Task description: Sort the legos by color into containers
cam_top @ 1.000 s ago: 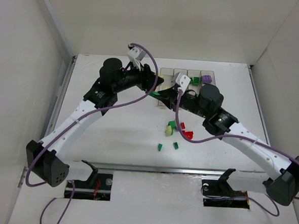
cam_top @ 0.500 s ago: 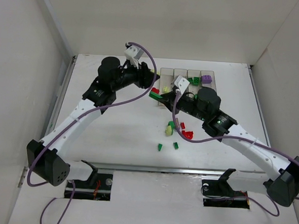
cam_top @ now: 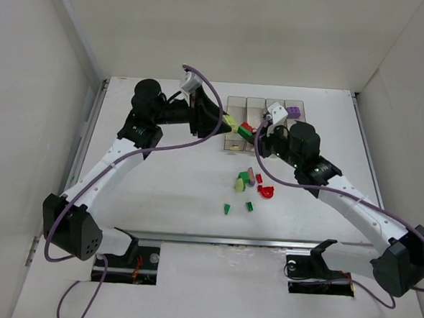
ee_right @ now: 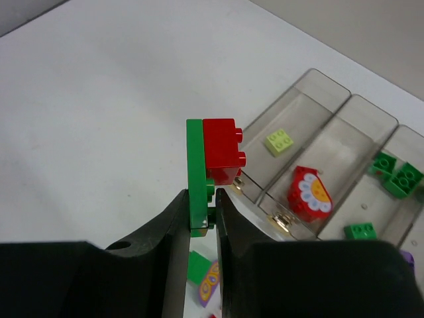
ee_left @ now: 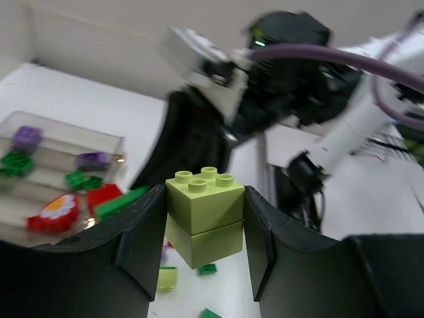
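I'm watching the left claw point(ee_left: 204, 222) clamping a pale yellow-green brick point(ee_left: 202, 199) by its two sides, studs up, with what looks like a second brick of the same color stuck underneath. The right claw point(ee_right: 201, 207) is pinching the lower edge of a thin green plate point(ee_right: 193, 156) that is standing on edge. A red brick point(ee_right: 220, 151) is sticking to the plate's face, its studs pointing sideways toward the bins point(ee_right: 344, 132).

From above, both claws are hanging close together over the near left corner of the row of bins. Their pieces are almost meeting, and I cannot tell whether they are touching.

The bins are sitting at the far side of the table point(cam_top: 159, 192):
- **End bin, nearest the plate:** it is holding a single yellow-green piece point(ee_right: 280, 141).
- **Next bin:** a red piece with a flower face point(ee_right: 307, 192) is lying in it.
- **Third bin:** it is holding green bricks point(ee_right: 396, 173).
- **Last bin:** a purple brick point(cam_top: 293, 111) is showing at its far end.

A small scatter of loose bricks point(cam_top: 248, 183) is lying on the table just short of the bins, between the two arms. Green, yellow-green, red and purple are showing among them.
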You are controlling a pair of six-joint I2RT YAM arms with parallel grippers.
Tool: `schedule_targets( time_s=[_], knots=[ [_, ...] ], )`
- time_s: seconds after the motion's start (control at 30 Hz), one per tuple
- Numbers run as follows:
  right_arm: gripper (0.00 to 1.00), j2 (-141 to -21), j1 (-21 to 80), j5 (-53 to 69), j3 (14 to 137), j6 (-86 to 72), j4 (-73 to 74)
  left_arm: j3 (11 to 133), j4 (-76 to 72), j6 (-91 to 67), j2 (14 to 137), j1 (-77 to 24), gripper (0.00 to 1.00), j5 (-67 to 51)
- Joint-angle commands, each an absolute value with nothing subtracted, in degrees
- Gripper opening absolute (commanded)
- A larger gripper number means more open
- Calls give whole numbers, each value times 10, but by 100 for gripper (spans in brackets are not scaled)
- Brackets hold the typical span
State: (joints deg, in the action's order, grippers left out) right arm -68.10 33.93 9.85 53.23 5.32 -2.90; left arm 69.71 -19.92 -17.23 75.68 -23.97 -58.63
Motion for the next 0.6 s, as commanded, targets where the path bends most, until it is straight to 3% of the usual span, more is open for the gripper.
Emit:
schedule_targets(
  time_s=[0.0, 0.23, 0.4, 0.57],
  knots=[
    [0, -654, 311, 88, 521, 25, -47, 708, -287, -214, 772, -243, 0, -770],
    [0, -633, 284, 83, 516, 20, -47, 732, -287, -204, 803, -243, 0, -797],
    [0, -639, 284, 69, 516, 20, -41, 732, -287, -204, 817, -243, 0, -752],
    [0, -691, 278, 38, 529, -16, 24, 777, -109, -48, 822, -243, 0, -682]
  ],
)
